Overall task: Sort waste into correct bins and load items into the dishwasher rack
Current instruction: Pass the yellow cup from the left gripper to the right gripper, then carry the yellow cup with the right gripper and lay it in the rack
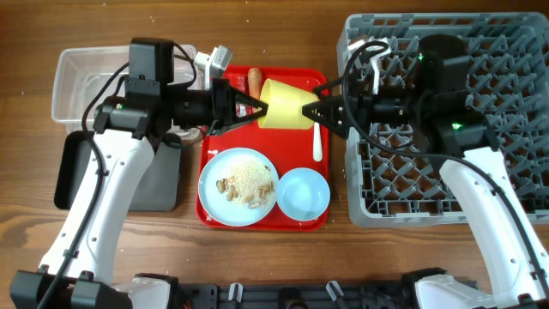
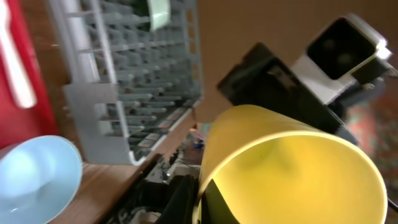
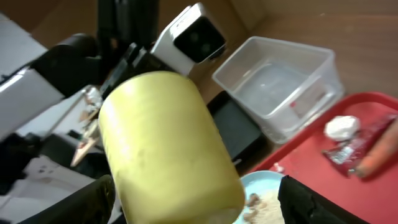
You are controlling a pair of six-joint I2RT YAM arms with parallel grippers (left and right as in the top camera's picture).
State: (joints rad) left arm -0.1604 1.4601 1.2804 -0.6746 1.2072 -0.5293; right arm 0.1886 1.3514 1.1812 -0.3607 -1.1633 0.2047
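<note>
Nearest me, at the bottom of the overhead picture, the pale blue plate [image 1: 208,176] sits on the red tray [image 1: 283,146] with the beige food scraps [image 1: 247,182] heaped on it. The light blue bowl [image 1: 303,193] stands just beside it, to the right.

Above them, mid-frame, the yellow cup [image 1: 287,105] hangs on its side over the tray, between the two arms. The left gripper [image 1: 256,108] has it by the mouth end. One dark finger [image 2: 211,199] shows at the rim, so I judge it clamped there. The right gripper [image 1: 316,112] meets the base with its fingers [image 3: 81,205] spread wide on either side, not closed on it. It looks like a handover, since the rack lies on the right arm's side.

The white spoon [image 1: 318,144] lies below the cup. Towards the top of the tray are the carrot piece [image 1: 255,81], red wrapper [image 3: 348,149] and tissue [image 3: 341,127], all unsorted.

Farther out, the clear tub [image 1: 69,86] and black tray [image 1: 73,176] wait at the left. The grey rack [image 1: 515,129] fills the right, with the mint green bowl [image 2: 159,14] seemingly inside it.
</note>
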